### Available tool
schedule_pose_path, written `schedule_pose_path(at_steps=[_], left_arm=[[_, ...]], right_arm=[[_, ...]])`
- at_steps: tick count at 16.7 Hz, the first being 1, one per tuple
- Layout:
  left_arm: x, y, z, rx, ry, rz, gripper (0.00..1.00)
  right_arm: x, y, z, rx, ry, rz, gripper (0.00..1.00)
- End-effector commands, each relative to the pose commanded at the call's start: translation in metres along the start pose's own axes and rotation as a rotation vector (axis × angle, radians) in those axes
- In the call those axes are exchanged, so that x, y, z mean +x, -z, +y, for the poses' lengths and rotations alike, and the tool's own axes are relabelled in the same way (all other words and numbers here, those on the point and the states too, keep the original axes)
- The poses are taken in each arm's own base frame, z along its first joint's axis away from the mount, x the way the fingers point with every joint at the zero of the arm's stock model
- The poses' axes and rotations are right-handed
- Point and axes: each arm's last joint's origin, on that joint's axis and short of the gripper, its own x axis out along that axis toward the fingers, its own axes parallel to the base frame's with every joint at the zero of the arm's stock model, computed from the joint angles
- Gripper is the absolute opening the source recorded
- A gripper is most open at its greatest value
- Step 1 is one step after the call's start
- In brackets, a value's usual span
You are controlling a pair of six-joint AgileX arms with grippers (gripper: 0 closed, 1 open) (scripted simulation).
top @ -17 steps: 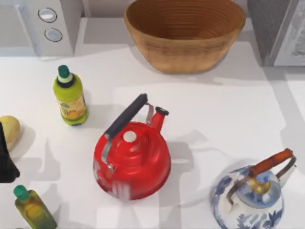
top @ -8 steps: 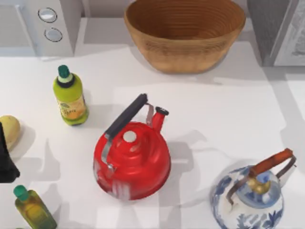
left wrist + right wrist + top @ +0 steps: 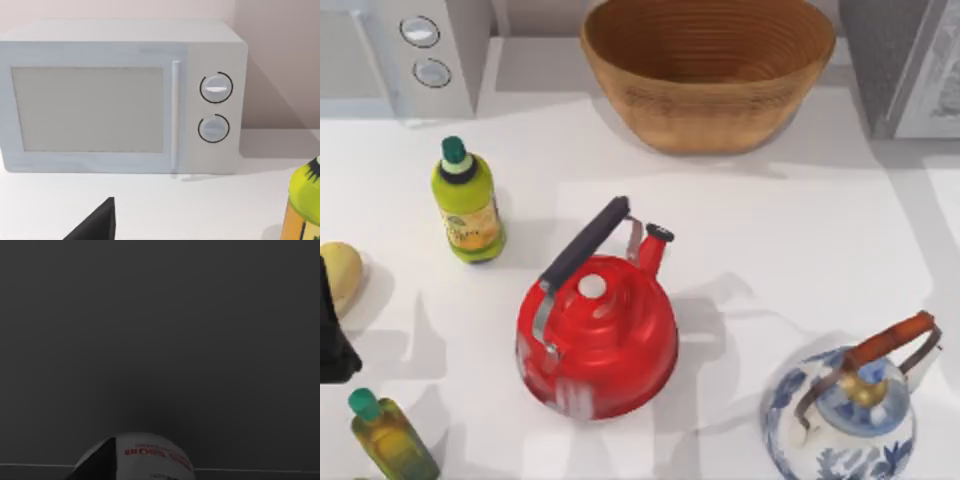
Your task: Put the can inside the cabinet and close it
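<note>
While the right wrist view is dark, the can sits close before the right pincer, by a grey wall; its grip I cannot tell. Left arm is parked at the counter's left edge.

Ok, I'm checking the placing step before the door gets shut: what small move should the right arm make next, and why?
Probably set the can down and let go. The right wrist view shows it close before the right gripper, against a dark grey surface, likely the inside of the cabinet, so closing must wait. The left gripper is parked at the table's left edge.
</note>
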Motion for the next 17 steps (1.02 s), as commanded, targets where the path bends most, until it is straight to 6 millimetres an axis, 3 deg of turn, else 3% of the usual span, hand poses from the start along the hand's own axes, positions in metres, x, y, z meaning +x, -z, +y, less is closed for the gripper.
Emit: schedule_pose_path(at_steps=[3,6,8,12,17], left_arm=[[0.0,0.0,0.0,0.0,0.0,0.0,1.0],[0.0,0.0,0.0,0.0,0.0,0.0,1.0],[0.0,0.0,0.0,0.0,0.0,0.0,1.0],[0.0,0.0,0.0,0.0,0.0,0.0,1.0],[0.0,0.0,0.0,0.0,0.0,0.0,1.0]], right_arm=[[-0.041,0.012,-0.008,0.0,0.005,0.019,1.0],[-0.095,0.047,-0.017,0.005,0.013,0.04,1.0],[-0.133,0.088,-0.023,0.01,0.017,0.057,1.0],[-0.195,0.197,-0.03,0.02,0.022,0.075,1.0],[-0.235,0.315,-0.032,0.024,0.015,0.01,1.0]])
